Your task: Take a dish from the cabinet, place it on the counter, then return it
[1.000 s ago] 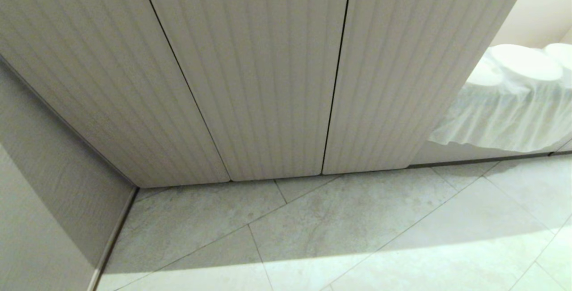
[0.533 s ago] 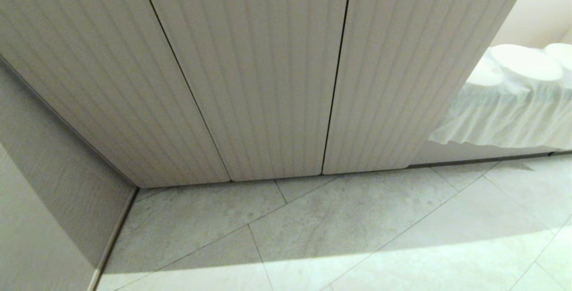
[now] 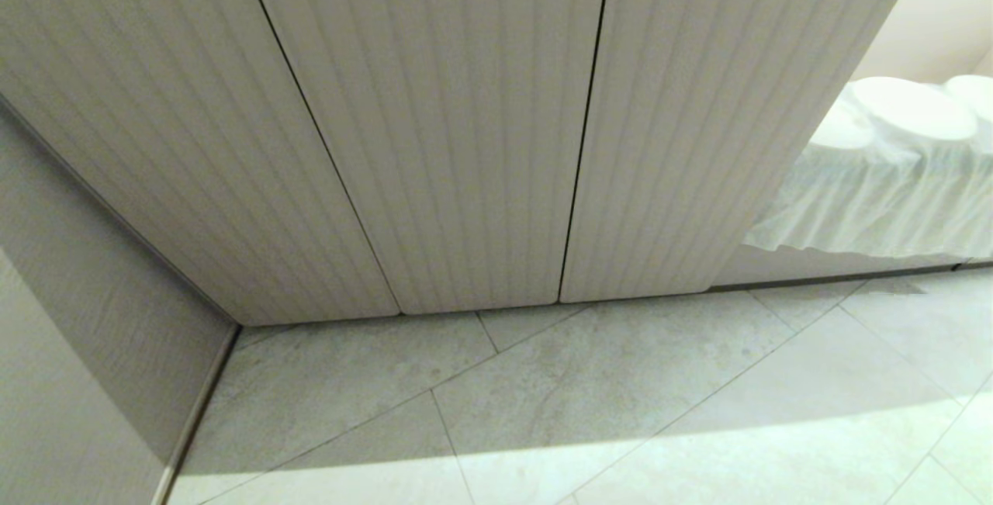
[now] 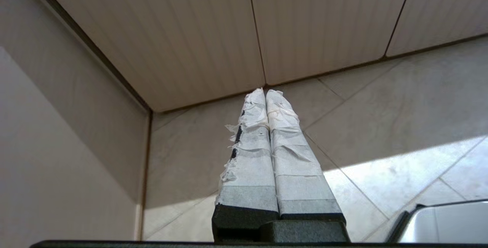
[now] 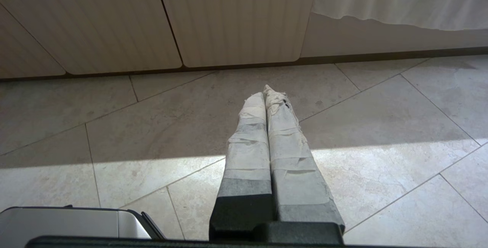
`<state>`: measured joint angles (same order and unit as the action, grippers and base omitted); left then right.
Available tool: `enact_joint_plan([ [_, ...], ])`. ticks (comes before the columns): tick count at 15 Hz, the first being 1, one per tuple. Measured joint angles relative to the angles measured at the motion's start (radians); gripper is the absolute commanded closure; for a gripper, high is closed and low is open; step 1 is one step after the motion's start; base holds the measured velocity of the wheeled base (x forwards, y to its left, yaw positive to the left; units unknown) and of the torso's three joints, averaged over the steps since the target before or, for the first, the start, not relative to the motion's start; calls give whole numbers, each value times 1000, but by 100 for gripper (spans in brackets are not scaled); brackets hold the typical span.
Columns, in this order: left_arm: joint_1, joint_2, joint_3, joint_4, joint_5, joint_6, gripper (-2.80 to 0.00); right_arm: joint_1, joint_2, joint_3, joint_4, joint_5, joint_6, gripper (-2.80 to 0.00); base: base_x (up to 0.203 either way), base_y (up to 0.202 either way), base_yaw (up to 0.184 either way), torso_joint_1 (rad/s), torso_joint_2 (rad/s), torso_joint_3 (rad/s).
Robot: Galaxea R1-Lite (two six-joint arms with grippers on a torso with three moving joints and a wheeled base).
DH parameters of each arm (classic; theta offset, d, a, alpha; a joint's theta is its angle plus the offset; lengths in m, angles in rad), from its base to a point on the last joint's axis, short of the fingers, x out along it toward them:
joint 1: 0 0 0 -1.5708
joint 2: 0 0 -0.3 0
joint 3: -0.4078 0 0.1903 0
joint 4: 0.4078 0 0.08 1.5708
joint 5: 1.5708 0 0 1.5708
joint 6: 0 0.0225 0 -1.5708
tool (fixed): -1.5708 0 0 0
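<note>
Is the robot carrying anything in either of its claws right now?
No. The left gripper and right gripper are both shut on nothing, pointing nearly level toward the closed cabinet.

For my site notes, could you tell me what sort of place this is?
Probably a kitchen or dining area: fluted cabinet doors, all shut, a tiled floor, and white dishes on a cloth-covered surface at right.

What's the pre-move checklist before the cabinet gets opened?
1. Cabinet doors shut, need opening: not ok.
2. Left gripper empty, fingers shut, above the floor tiles: ok.
3. Right gripper empty, fingers shut, parked low: ok.
4. Dish located: cannot tell, doors hide the inside.
5. Handle on the doors: cannot tell, none shows on the fluted fronts.
6. Counter in view: ok.
</note>
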<state>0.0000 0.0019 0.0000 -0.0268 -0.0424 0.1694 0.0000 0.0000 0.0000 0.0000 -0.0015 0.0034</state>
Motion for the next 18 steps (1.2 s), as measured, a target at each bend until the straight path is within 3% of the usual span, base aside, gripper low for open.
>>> enact_joint_plan([
  [3, 1, -1, 0, 16, 33, -138, 0, 0, 0, 0, 0, 0, 0, 0, 0, 0, 0, 0, 0, 0],
  [18, 1, -2, 0, 17, 36, -153, 0, 0, 0, 0, 0, 0, 0, 0, 0, 0, 0, 0, 0, 0],
])
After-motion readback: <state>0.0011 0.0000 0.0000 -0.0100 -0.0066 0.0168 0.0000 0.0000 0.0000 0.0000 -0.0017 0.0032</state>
